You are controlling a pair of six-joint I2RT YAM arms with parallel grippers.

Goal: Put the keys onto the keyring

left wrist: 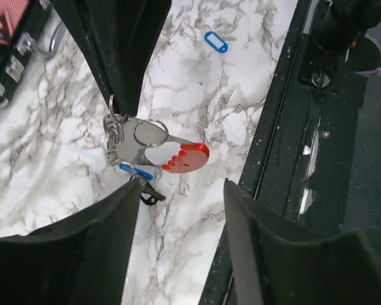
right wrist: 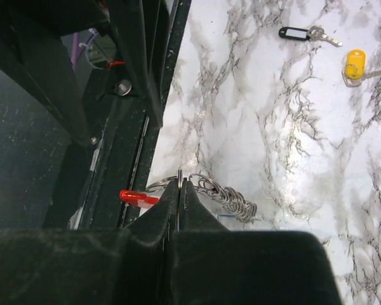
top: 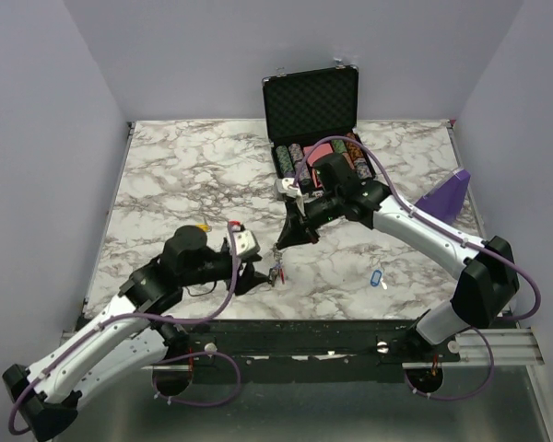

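— Item one, the keyring (left wrist: 168,151): location?

— At the near side of the table (top: 166,175), just inside the black rail (left wrist: 273,127) that runs along that edge. Oval, silver-grey at one end, red at the other. The red end points toward the rail. It does not touch the marble.

— What is attached to it?

— A bunch of thin wire rings at the silver end, with a small blue tag (left wrist: 136,170) just under them.

— Right gripper (right wrist: 180,184)?

— Jaws pressed together on one wire ring of that bunch, so it has the keyring by its silver end.

— Left gripper (left wrist: 183,190)?

— Fingers spread apart, with nothing between them. The keyring lies just beyond their tips, and no contact is visible.

— Loose keys?

— Three. The blue-tag key (left wrist: 214,42) is near the rail on the right arm's side. The black-tag key (right wrist: 295,32) and yellow-tag key (right wrist: 354,63) lie close together, well apart from the keyring.

— Room to move?

— Bare marble spreads wide to the left and centre. An open case (top: 311,101) stands at the far edge, behind the right arm.
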